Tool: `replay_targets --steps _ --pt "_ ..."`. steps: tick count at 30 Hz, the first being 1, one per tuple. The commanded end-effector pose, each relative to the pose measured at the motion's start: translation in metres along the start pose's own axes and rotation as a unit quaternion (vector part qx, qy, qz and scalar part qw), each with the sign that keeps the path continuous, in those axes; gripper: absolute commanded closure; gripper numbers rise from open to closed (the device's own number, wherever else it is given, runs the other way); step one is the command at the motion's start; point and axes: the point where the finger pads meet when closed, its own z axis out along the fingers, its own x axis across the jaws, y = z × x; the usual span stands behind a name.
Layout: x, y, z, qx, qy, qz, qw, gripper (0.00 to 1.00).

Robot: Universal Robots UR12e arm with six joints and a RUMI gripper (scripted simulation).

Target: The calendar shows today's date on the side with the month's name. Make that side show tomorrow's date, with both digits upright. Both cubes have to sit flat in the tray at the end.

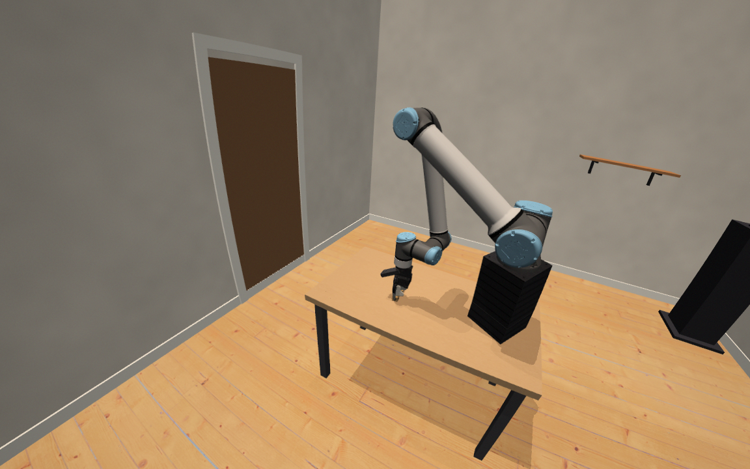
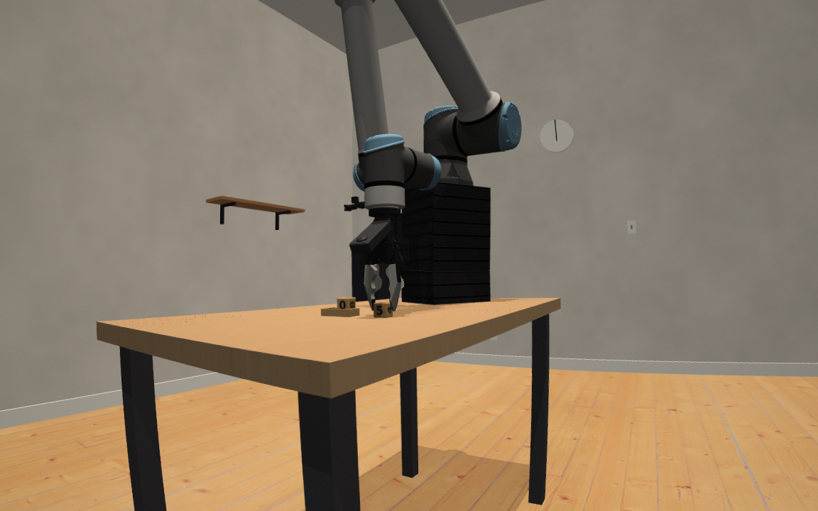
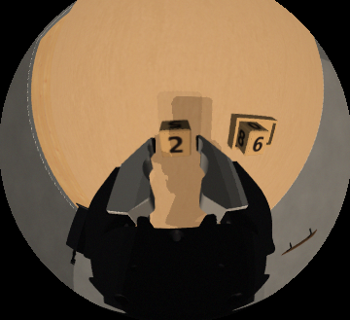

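Note:
A wooden digit cube rests on the table outside the tray, between my fingers. It shows a 2 towards the wrist camera and a 5 in the exterior view. My gripper points straight down around it, fingers slightly apart from its sides, open; it also shows in the exterior and top views. The second cube sits in the low wooden tray, to the right in the wrist view, showing 8 and 6 there and a 0 in the exterior view. The month's name is not readable.
The arm's black pedestal stands on the table behind the cubes. The table edge lies close to the gripper on the door side. A black stand is on the floor to the right.

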Motion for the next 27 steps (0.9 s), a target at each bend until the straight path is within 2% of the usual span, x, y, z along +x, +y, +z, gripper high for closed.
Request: replay_targets --steps 1,4,12,16,25,26,27 --pt "-0.001 0.001 -0.019 0.001 0.0 0.0 1.0 0.71" --pt "0.0 0.001 -0.024 0.001 0.0 0.0 1.0 0.71" --pt "0.0 0.001 -0.066 0.001 0.0 0.0 1.0 0.71" --pt "0.0 0.001 -0.081 0.001 0.0 0.0 1.0 0.71" --pt "-0.001 0.001 -0.089 0.001 0.0 0.0 1.0 0.71" --pt "0.0 0.0 -0.089 0.001 0.0 0.0 1.0 0.0" --pt "0.0 0.0 -0.089 0.001 0.0 0.0 1.0 0.0"
